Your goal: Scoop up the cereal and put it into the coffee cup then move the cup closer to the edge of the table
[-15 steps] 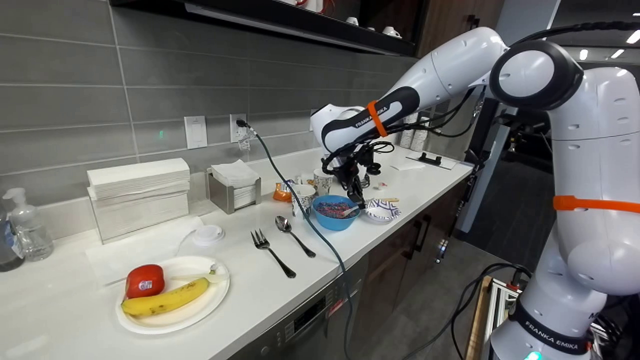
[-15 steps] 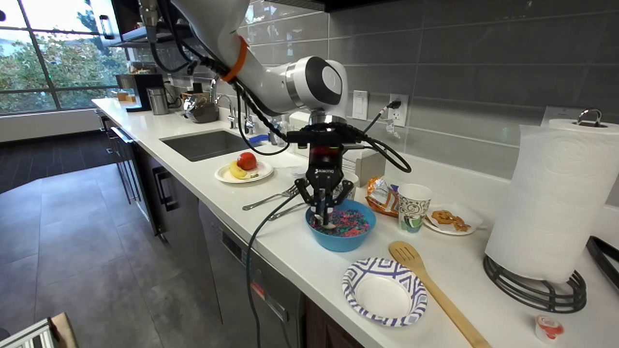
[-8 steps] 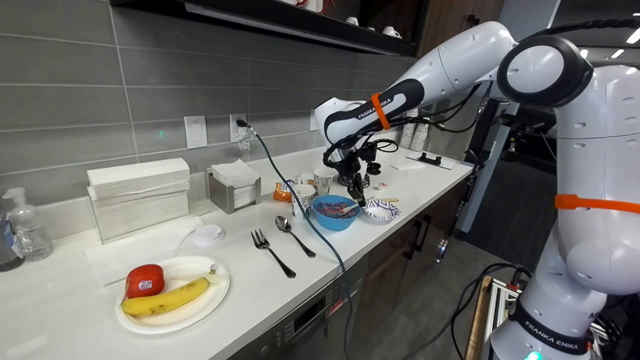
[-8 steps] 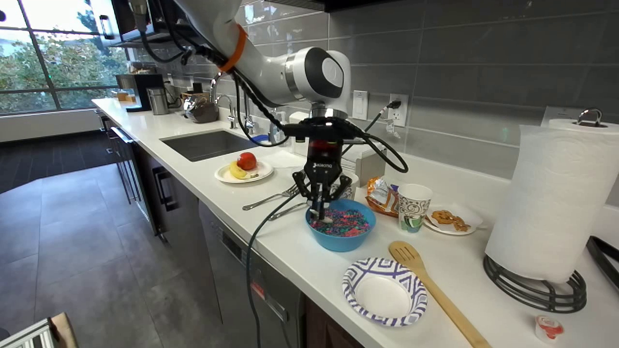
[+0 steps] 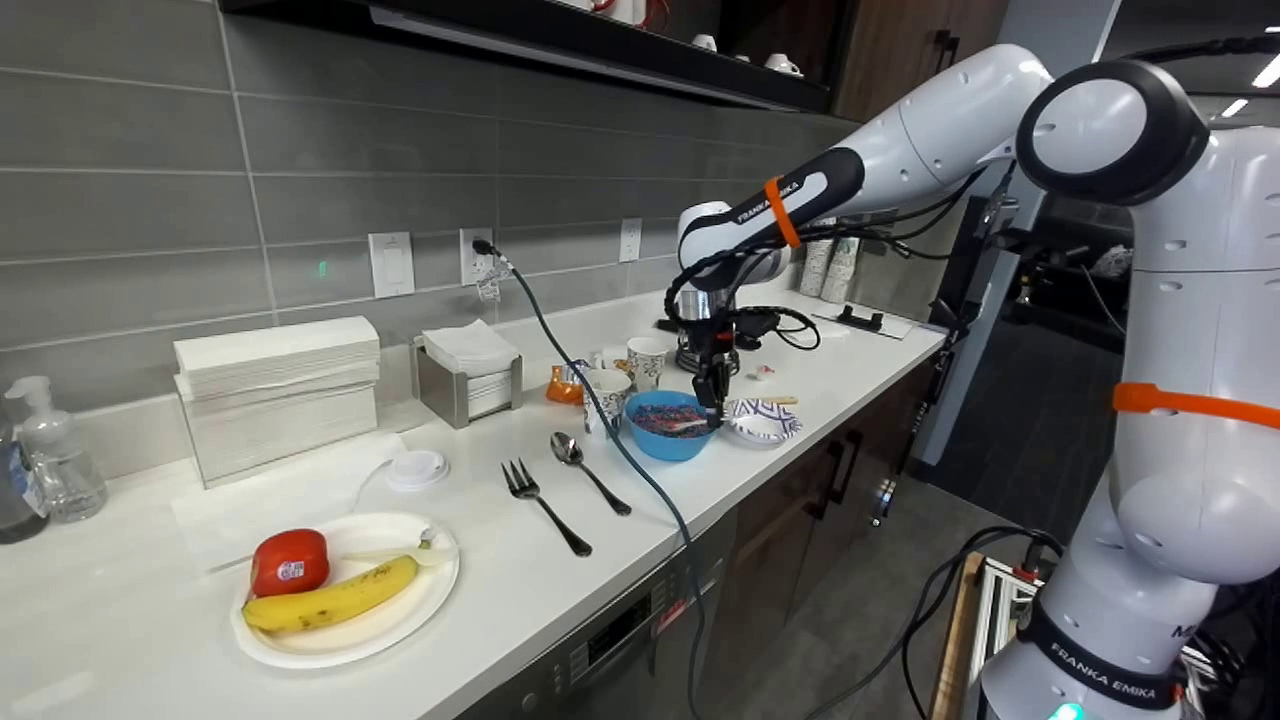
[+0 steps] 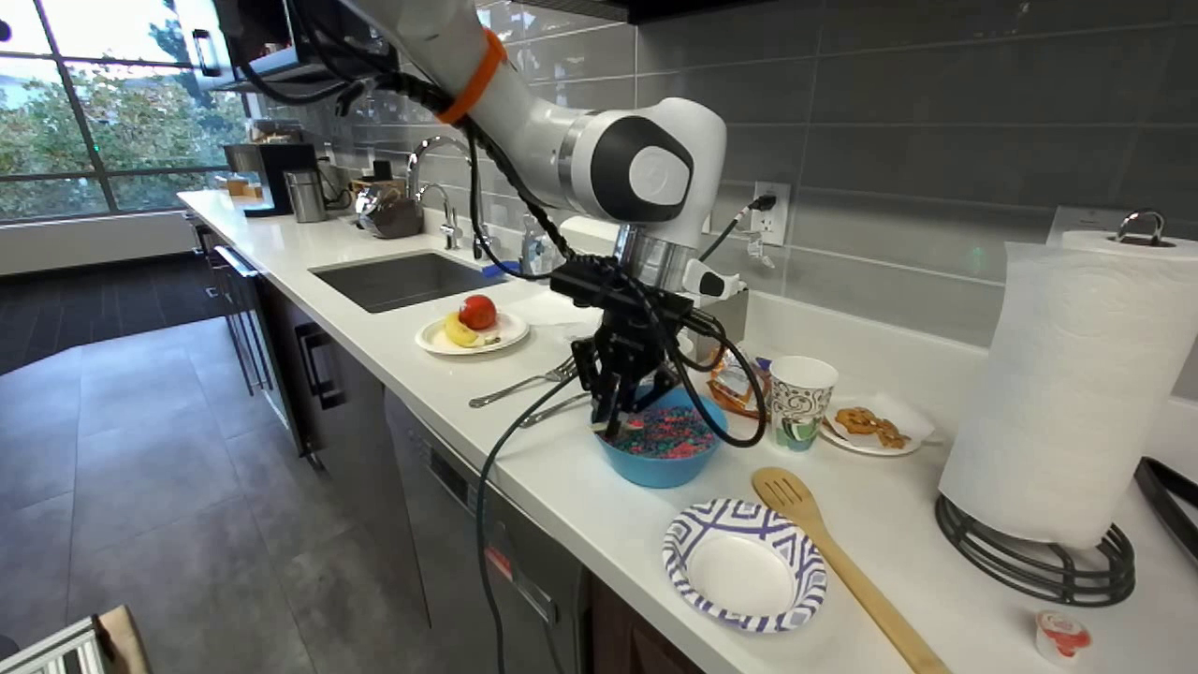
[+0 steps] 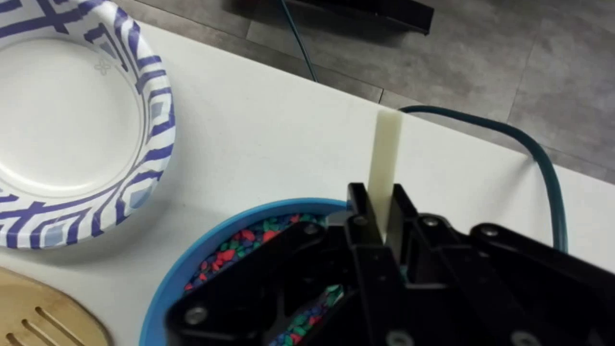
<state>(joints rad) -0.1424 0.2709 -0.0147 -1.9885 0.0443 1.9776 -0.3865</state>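
Kitchen: I'm facing a grey tiled wall [image 5: 380, 160] and a long white countertop [image 6: 889, 505], with a round blue plastic-looking bowl [image 6: 660, 471] standing on it.
Grip: the black two-fingered gripper [image 7: 378, 192], at the bowl's front-edge side, is pinched narrow on a pale flat-handled plastic spoon [image 7: 387, 134].
Spoon line: its long axis runs from the countertop's front edge inward over the bowl; the head shows inside, and whether it is loaded I can't make out.
Bowl's contents: loose red, green and dark-blue cereal bits [image 6: 669, 432], wallward of the fingers.
Drinkware: a white paper cup with dark scrollwork [image 5: 612, 392] just beside the bowl on its wall side, and a matching paper cup [image 6: 803, 398] farther off on that side; which one is meant I can't tell.
Crossing: the bowl lies between fingers and nearer cup, so I'd judge the carry must clear the wall-side rim, head level, or bits will spill.
Farther out: a white purple-patterned paper bowl [image 6: 744, 562] and a slotted wooden spatula [image 6: 850, 566], both near the blue bowl.
Lettering: FRANKA EMIKA reads clearly on the white robot arm [image 5: 900, 145]; the sticker on the glossy round red fruit [image 5: 290, 550], well apart from the bowl, is too small to read.
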